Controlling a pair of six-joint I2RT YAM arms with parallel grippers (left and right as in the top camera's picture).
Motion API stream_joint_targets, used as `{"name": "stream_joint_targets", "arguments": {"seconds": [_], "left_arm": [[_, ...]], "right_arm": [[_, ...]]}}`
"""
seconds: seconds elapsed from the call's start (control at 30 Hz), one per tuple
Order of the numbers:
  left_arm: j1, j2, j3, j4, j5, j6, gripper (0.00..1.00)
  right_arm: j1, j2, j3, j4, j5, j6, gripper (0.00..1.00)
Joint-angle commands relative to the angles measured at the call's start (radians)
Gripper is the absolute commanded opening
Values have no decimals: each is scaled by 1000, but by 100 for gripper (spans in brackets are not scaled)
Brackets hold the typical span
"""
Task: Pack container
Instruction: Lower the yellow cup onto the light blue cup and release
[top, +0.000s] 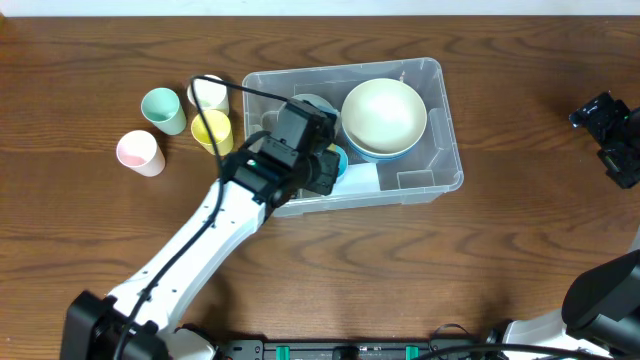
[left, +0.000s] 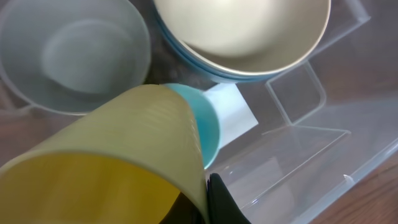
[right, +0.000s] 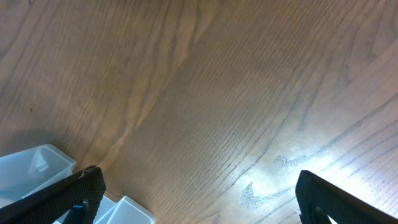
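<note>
We held a yellow cup (left: 112, 155) clamped in the left fingers (left: 216, 202) just above the container's (top: 425, 165) left end, while the right fingers (right: 81, 190) stood apart, far off.

The overhead camera looks straight down from well above and takes in the whole desk (top: 480, 260), with the container (top: 455, 150) just toward 12 o'clock of centre. The left wrist camera sits very near, peering down inside that container past a yellow cup (left: 106, 155) at 7 o'clock. Both views share the cream bowl (top: 384, 112). The right wrist camera, out toward the overhead's 3 o'clock side, faces bare desk wood closely, with a clear plastic corner (right: 37, 163) at 8 o'clock.
</note>
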Motion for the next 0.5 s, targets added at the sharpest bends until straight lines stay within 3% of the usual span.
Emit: {"name": "stream_joint_targets", "arguments": {"seconds": [0.0, 0.27, 0.4, 0.47], "left_arm": [[-19, 7, 6, 9, -12, 14, 6], [-22, 8, 6, 3, -13, 26, 7], [-22, 8, 6, 4, -12, 29, 29], [-22, 8, 6, 3, -12, 29, 33]], "right_arm": [[-9, -7, 1, -1, 3, -6, 99], [-8, -7, 1, -1, 3, -6, 99], [-9, -7, 1, -1, 3, -6, 99], [-8, -7, 1, -1, 3, -6, 99]]}}
